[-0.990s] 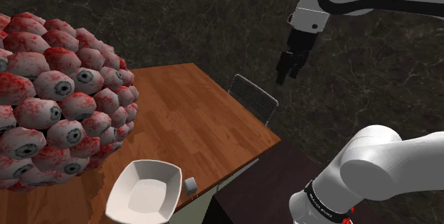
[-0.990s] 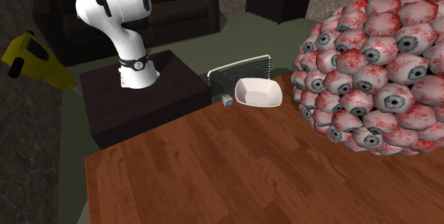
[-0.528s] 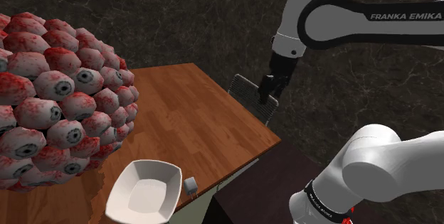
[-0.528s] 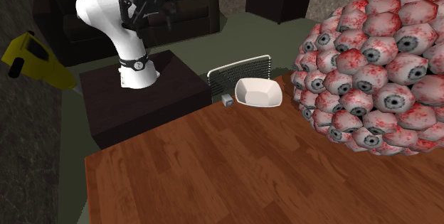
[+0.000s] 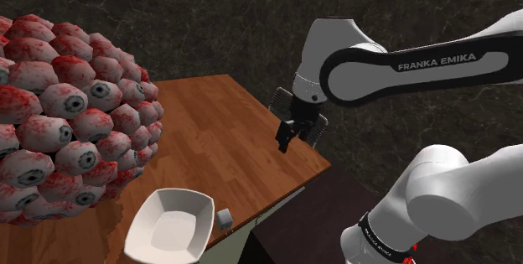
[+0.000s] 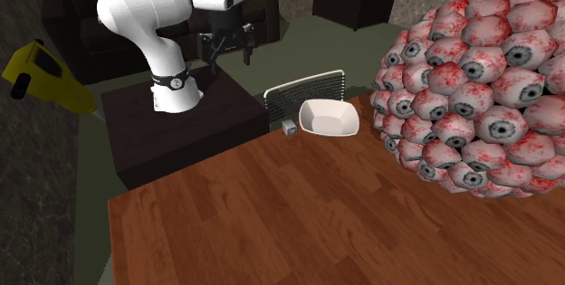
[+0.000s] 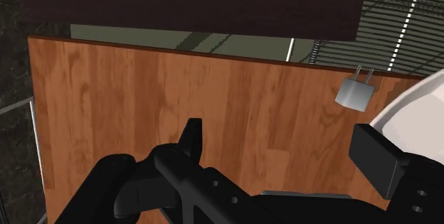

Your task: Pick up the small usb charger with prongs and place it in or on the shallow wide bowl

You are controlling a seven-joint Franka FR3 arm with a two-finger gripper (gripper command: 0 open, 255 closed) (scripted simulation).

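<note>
The small grey USB charger [image 5: 225, 217] lies at the wooden table's [image 5: 226, 141] near edge, prongs pointing off the table, just beside the white shallow bowl [image 5: 170, 225]. In the second exterior view the charger [image 6: 290, 128] sits left of the bowl [image 6: 328, 118]. My black gripper [image 5: 289, 135] hangs open above the table's edge by the wire chair, well away from the charger, with nothing between its fingers. In the wrist view the gripper [image 7: 284, 151] points down at bare wood, with the charger [image 7: 354, 93] and the bowl's rim [image 7: 420, 116] off to one side.
A big heap of bloodshot eyeballs [image 5: 63, 116] covers much of the table next to the bowl. A wire-mesh chair back [image 6: 306, 93] stands against the table edge near the charger. My dark stand [image 6: 181, 129] is close by, with a black sofa [image 6: 72, 12] and a yellow object [image 6: 36, 75] behind.
The arm swung down and toward the shoulder view's left, bringing the gripper from high over the floor to just above the table edge. The fingers stayed open.
</note>
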